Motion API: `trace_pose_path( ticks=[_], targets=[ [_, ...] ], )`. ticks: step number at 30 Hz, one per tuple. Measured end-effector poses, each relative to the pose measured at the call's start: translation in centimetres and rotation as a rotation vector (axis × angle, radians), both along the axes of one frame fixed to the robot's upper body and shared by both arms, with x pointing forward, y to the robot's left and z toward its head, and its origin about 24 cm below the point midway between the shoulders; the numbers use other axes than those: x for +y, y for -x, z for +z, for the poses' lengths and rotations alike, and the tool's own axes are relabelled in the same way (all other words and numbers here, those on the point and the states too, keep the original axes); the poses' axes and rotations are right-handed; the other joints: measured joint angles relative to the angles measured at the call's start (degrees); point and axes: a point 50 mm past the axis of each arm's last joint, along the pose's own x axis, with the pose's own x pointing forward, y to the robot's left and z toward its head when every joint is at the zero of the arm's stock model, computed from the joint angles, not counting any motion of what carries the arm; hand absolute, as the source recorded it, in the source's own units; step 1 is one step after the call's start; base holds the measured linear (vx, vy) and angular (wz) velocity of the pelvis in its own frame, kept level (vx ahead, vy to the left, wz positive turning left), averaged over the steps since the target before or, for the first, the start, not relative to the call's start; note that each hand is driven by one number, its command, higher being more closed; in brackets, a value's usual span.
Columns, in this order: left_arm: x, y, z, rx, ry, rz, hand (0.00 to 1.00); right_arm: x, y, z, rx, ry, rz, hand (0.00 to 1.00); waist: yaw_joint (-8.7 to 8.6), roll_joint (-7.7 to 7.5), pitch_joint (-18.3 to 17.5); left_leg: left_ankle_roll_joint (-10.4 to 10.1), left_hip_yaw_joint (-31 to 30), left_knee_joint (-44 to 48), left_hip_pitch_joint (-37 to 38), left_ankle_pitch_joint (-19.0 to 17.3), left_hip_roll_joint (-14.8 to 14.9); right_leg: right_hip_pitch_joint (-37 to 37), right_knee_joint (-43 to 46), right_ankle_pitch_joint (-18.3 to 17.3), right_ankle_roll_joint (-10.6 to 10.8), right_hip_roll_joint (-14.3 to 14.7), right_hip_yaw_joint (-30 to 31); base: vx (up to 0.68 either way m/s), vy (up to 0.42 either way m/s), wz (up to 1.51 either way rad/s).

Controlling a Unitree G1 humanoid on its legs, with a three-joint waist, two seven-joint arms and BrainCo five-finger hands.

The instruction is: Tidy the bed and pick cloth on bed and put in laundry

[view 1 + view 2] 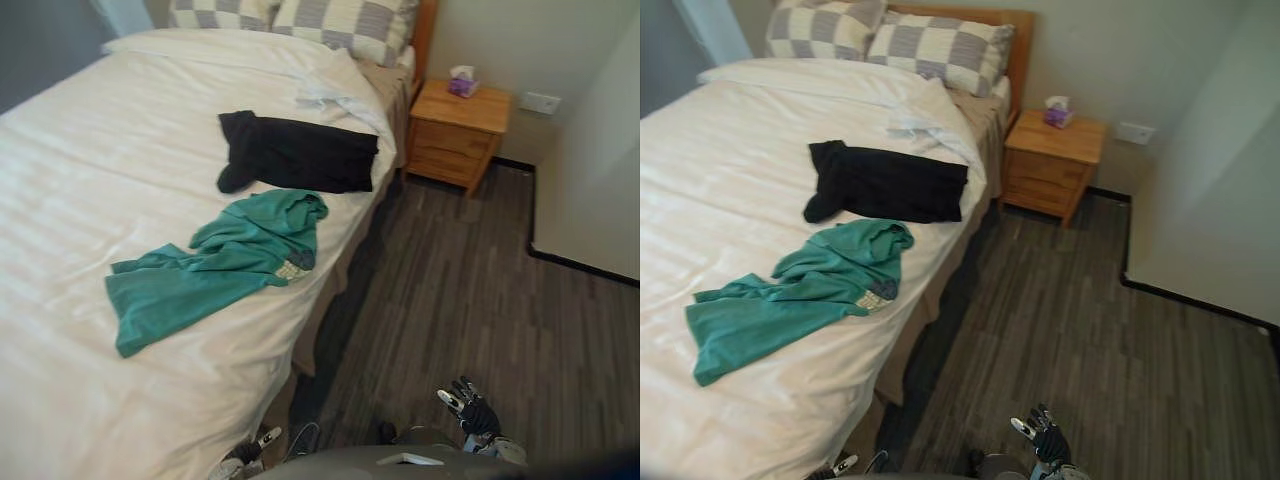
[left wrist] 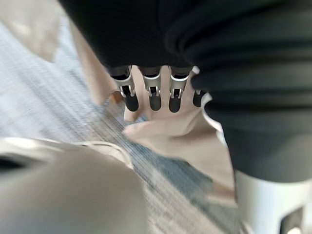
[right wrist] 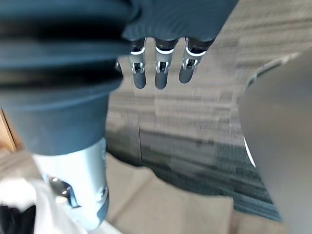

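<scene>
A teal garment lies crumpled near the right edge of the white bed. Just beyond it, toward the pillows, a black garment lies spread flat. My left hand hangs low by the bed's near corner, well short of both cloths. In its wrist view its fingers are straight and hold nothing. Over the floor to the right of the bed, my right hand also hangs down, and its fingers are straight and empty.
Two checkered pillows rest at the headboard, with the duvet rumpled below them. A wooden nightstand with a tissue box stands beside the bed head. Dark wood-pattern floor runs between the bed and a white wall.
</scene>
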Motion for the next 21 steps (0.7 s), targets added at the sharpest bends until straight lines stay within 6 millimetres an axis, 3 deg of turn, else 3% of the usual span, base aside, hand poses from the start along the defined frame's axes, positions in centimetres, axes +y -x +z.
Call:
trace_pose_path(
  ticks=[5,8,9,11,12,13,16,21],
  targets=[
    [0.2,-0.8,0.2,-0.025,-0.011,-0.023,0.00,-0.2,1.0,-0.2,0.038,0.024,-0.010,0.00,-0.18,-0.16,0.86,-0.02,-0.70,5.48,-2.02,0.22,1.07,3.08,-7.71,2.42,-0.10,-0.08,-1.30,-0.10,-0.007,-0.25],
    [0.3,-0.7,0.2,-0.041,-0.017,-0.008,0.00,-0.4,1.1,-0.3,0.056,0.031,-0.013,0.00,0.04,-0.93,1.37,0.65,-11.35,11.14,-4.29,-0.14,-1.22,3.27,-7.63,6.26,0.05,-0.15,4.43,-0.05,0.008,-0.65],
    [0.1,0.0,0.1,-0.037,-0.009,0.014,0.00,-0.4,0.7,-0.4,0.067,0.031,-0.001,0.00,0.93,-0.03,1.15,1.18,-19.34,9.92,-4.44,-1.48,-3.90,2.95,-7.86,6.53,-0.01,0.18,7.80,-0.05,0.072,-1.24],
    [-0.7,0.7,-0.1,-0.024,0.015,0.023,0.00,-0.9,-0.4,-0.1,0.052,0.058,0.041,0.00,1.30,2.32,0.90,1.27,-23.85,3.49,-3.43,-2.20,-4.52,1.22,-9.20,6.57,0.01,2.54,10.61,-0.06,0.118,-1.43],
    [-1.3,1.1,-0.3,-0.013,0.033,0.022,0.00,-1.2,-0.6,0.0,0.043,0.069,0.036,0.00,1.01,3.86,0.20,2.42,-23.38,0.41,-3.16,-4.25,-2.55,0.56,-9.74,6.76,0.02,4.27,10.04,-0.02,0.093,-0.92],
    [-1.3,1.3,-0.3,-0.009,0.041,0.023,0.00,-1.4,-0.9,0.1,0.038,0.083,0.024,0.00,0.70,4.34,0.37,2.45,-22.27,-0.66,-2.57,-5.64,-1.80,0.20,-9.65,7.43,-0.73,4.99,9.03,0.01,0.096,-0.64],
    [-0.7,0.9,-0.2,-0.005,0.022,-0.014,0.00,-1.2,0.1,-0.3,0.076,0.081,0.008,0.00,1.23,3.04,0.97,1.55,-20.35,-0.59,0.65,-5.97,-1.56,2.29,-9.43,9.85,-0.80,4.43,7.05,0.05,0.086,-0.35],
    [-1.0,0.1,-0.2,0.009,0.033,-0.046,0.00,-1.4,1.3,-0.5,0.102,0.076,-0.024,0.00,1.01,2.86,0.70,0.39,-21.68,-0.78,1.41,-3.46,-3.26,4.28,-12.51,11.13,-0.73,3.33,7.47,0.06,0.065,-0.01]
  ],
)
